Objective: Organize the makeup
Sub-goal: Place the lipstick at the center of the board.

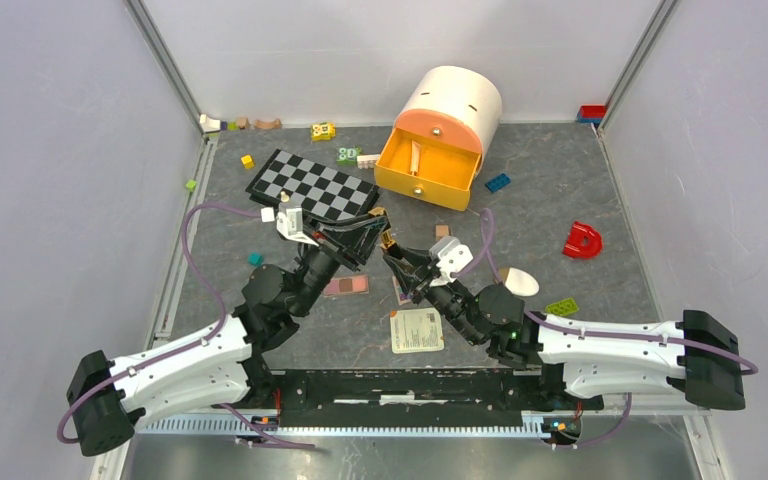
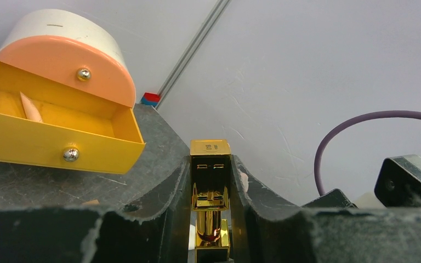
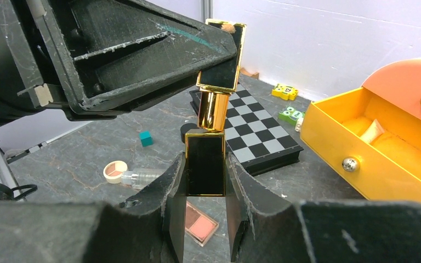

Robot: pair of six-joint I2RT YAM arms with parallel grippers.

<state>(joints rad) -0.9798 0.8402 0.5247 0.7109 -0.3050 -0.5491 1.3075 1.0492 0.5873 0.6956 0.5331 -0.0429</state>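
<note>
1. White packet [image 1: 416, 330] lies flat nearest the arm bases. I can't tell if it counts as makeup.
2. Loose on the table around it: pink palette [image 1: 345, 285], egg-shaped sponge [image 1: 520, 282], round compact [image 3: 115, 171] and, touching it, a clear tube [image 3: 141, 177]. None is sorted yet.
3. Mid-table and off the surface, both arms hold one black-and-gold lipstick [image 3: 211, 112].
4. Right gripper [image 3: 205, 162] is clenched on the cap [image 3: 204, 147], fingers narrow and pressed on both sides.
5. Left gripper [image 2: 210, 169] is clamped on the base [image 3: 223, 60] from the side. The gold inner tube shows between cap and base, so the cap isn't seated. I can't tell whether it's going on or coming off.
6. Chessboard [image 1: 312, 187] sits just beyond the grippers, not part of the job.
7. Far end: the yellow drawer [image 1: 425, 190] is pulled open with one peach squeeze tube inside.
8. My estimate: early stage, one item stowed and most of it left, lipstick included.
</note>
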